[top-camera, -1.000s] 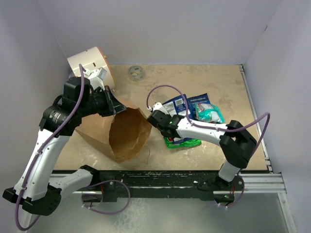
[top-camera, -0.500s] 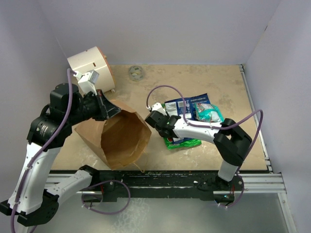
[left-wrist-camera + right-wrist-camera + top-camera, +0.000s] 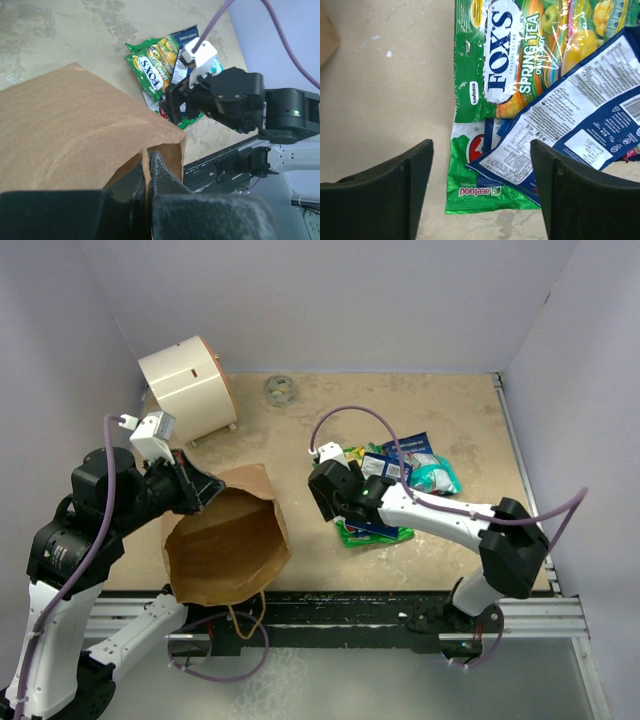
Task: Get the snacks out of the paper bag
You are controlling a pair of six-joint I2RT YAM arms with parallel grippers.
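Note:
The brown paper bag [image 3: 225, 545] hangs lifted at the near left, its open mouth turned up toward the top camera. My left gripper [image 3: 203, 490] is shut on the bag's rim [image 3: 145, 157], the paper pinched between the jaws. The snacks [image 3: 395, 480] lie in an overlapping pile on the table to the right of the bag. In the right wrist view they are a green-and-yellow packet [image 3: 505, 60], a blue packet [image 3: 575, 135] and a green packet [image 3: 480, 195] beneath. My right gripper [image 3: 480, 145] hovers open just above the pile's left end, holding nothing.
A white cylinder with an orange rim [image 3: 185, 385] lies at the back left. A small grey ring [image 3: 280, 390] sits near the back wall. The bag's twine handle [image 3: 245, 625] dangles over the black front rail [image 3: 350, 605]. Walls close in left, back and right.
My left arm has pulled the bag up and toward the near left, turning its mouth upward. My right gripper has opened; a green-and-yellow packet now lies on the pile.

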